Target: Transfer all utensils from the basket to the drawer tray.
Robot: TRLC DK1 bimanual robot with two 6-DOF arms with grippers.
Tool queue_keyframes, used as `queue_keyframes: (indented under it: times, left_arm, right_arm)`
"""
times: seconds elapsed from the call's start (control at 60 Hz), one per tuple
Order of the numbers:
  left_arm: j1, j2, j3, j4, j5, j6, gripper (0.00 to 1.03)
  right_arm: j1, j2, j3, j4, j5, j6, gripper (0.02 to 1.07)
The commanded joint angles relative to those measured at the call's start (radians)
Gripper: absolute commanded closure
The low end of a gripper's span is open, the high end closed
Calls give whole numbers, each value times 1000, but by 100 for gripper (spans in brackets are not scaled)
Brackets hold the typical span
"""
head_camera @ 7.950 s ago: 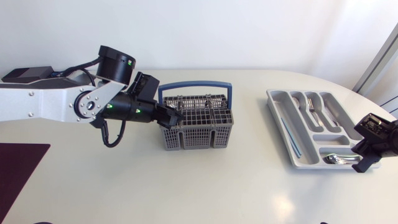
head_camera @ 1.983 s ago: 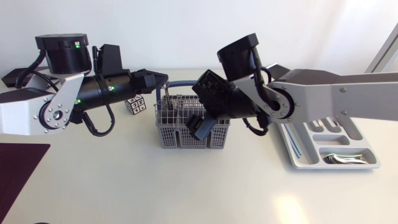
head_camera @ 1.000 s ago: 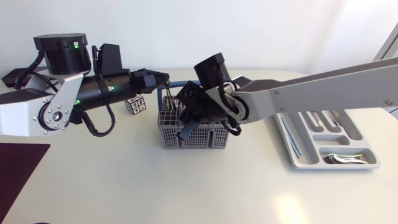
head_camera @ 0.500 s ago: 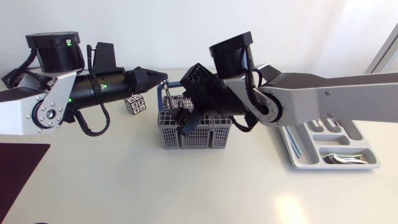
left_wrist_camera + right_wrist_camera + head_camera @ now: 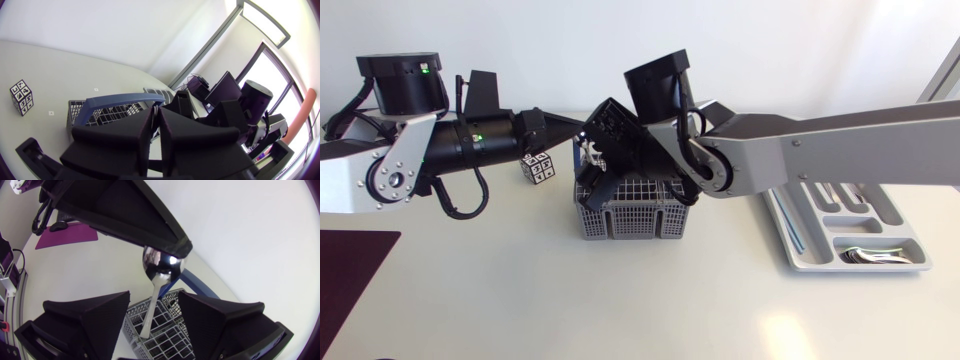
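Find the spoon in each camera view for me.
Head view: spoon hangs from the left gripper, over the basket.
Left wrist view: not visible, behind that gripper.
Right wrist view: spoon dangles inside the open right gripper.
Shared landmark: the basket.

Colours as I see them from my station. My left hand (image 5: 154, 120) and right hand (image 5: 155, 300) are matte black. My left arm (image 5: 360, 180) and right arm (image 5: 840, 150) have silver-grey links and black joints, and the left arm shows small green lights (image 5: 420, 70).

- Spoon (image 5: 154, 297): mirror-bright silver.
- Basket (image 5: 635, 218): mid-grey open grid, with a blue handle (image 5: 120, 100).
- Drawer tray (image 5: 810, 262): pale grey, and the cutlery (image 5: 865, 257) in it is silver.
- Cube (image 5: 538, 167): white faces with black square markers.
- Mat (image 5: 350, 270): dark purple, plain.
- Counter (image 5: 620, 300): off-white, unpatterned.
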Motion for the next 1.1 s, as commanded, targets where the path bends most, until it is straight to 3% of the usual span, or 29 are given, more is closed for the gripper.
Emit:
queue_keyframes:
  times: [0.0, 0.2, 0.45, 0.683, 0.783, 0.833, 0.95, 1.083]
  left_arm:
    - [9, -25, 32, 4, 16, -35, 100]
    - [23, -32, 30, 7, 21, -45, 100]
    - [26, -34, 29, 9, 29, -57, 100]
    - [32, -35, 29, 13, 36, -61, 97]
    - [30, -35, 32, 18, 41, -61, 85]
    - [30, -35, 38, 23, 43, -60, 69]
    - [32, -35, 69, 23, 44, -61, 46]
    - [44, -37, 126, 21, 44, -71, 35]
  right_arm:
    - [11, 33, 29, 20, 28, 13, 62]
    - [11, 47, 30, 26, 46, 19, 94]
    - [11, 59, 32, 24, 40, 24, 101]
    - [10, 66, 36, 18, 40, 30, 101]
    - [8, 67, 33, 17, 38, 30, 101]
    - [8, 67, 33, 15, 38, 30, 101]
    - [10, 69, 33, 0, 31, 30, 101]
    - [11, 64, 26, -14, 25, 30, 101]
